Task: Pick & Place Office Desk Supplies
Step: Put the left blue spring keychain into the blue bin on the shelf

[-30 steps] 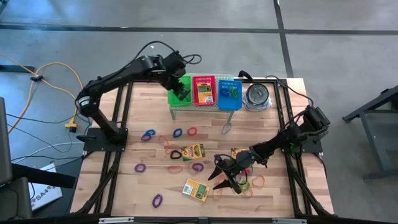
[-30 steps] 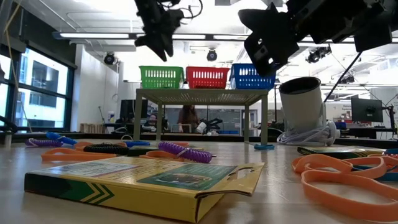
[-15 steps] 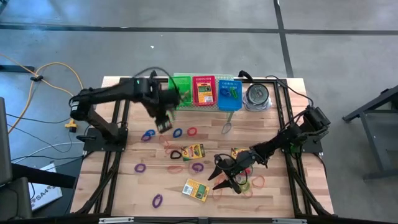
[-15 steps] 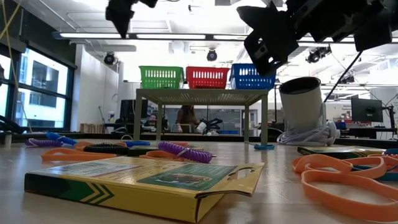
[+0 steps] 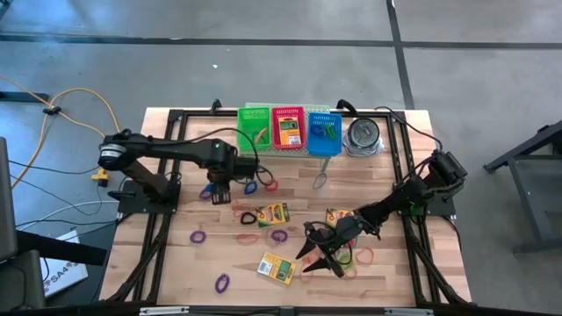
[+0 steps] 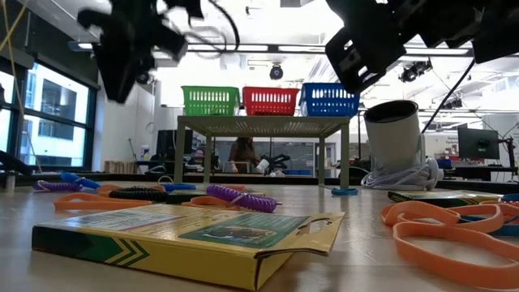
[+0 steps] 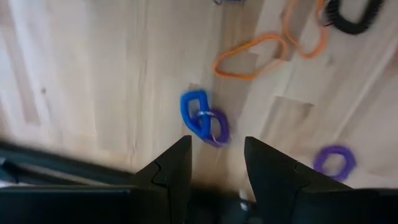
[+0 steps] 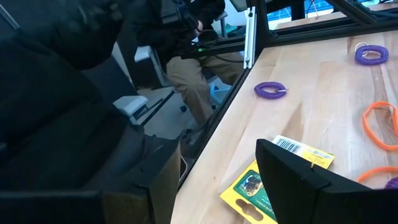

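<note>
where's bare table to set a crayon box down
Bare wood lies in the table's near-left corner, left of the purple loop, and along the near-right edge, right of the orange bands. The middle is crowded with crayon boxes and loops, around both end effectors.

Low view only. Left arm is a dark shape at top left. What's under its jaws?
Observer: The left gripper hangs over a blue rubber-band loop linked with a purple rubber-band loop. Its jaws are open and empty.
Operator: And the right one?
Observer: The right gripper is over the near part of the wooden table, just beside a flat yellow-and-green crayon box. Its jaws are open, with nothing between them.
Operator: Anything in the red basket?
Observer: Yes, the red plastic mesh basket holds another yellow-and-green crayon box.
</note>
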You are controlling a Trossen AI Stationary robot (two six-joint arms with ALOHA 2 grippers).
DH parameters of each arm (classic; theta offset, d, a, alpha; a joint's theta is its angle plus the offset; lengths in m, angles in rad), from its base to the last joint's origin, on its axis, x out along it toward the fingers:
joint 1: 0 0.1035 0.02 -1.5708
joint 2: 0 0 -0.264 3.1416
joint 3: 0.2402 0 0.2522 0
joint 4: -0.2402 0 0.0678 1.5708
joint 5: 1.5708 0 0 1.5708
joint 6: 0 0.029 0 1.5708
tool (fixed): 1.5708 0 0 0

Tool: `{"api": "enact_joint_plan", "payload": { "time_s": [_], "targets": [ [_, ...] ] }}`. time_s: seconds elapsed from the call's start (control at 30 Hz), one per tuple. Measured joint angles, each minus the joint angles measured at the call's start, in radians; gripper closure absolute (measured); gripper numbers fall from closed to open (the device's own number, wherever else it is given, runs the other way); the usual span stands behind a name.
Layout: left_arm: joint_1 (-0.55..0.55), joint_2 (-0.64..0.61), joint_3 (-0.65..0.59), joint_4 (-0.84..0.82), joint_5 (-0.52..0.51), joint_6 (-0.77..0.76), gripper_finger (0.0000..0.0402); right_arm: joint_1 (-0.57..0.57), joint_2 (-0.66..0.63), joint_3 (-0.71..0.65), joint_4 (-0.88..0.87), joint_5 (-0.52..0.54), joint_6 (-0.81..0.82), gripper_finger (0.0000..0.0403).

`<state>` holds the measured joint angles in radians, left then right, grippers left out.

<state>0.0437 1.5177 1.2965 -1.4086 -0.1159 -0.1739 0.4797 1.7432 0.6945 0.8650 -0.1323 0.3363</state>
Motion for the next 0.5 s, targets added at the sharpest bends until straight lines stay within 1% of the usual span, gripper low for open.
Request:
{"api": "enact_joint_plan", "payload": {
  "time_s": [0.17,0.33,0.5],
  "targets": [
    [0.137,-0.012,-0.107,0.13,0.035,0.09,0.0262,-0.004,0.0,0.0,0.0,0.002,0.0,0.0204],
    [0.294,-0.067,-0.209,0.164,0.051,0.073,0.0262,-0.005,0.0,0.0,-0.016,0.001,0.0,0.0204],
    [0.416,-0.122,-0.315,0.228,0.144,0.06,0.0262,-0.004,0.0,0.0,-0.024,0.0,0.001,0.0204]
  ]
}}
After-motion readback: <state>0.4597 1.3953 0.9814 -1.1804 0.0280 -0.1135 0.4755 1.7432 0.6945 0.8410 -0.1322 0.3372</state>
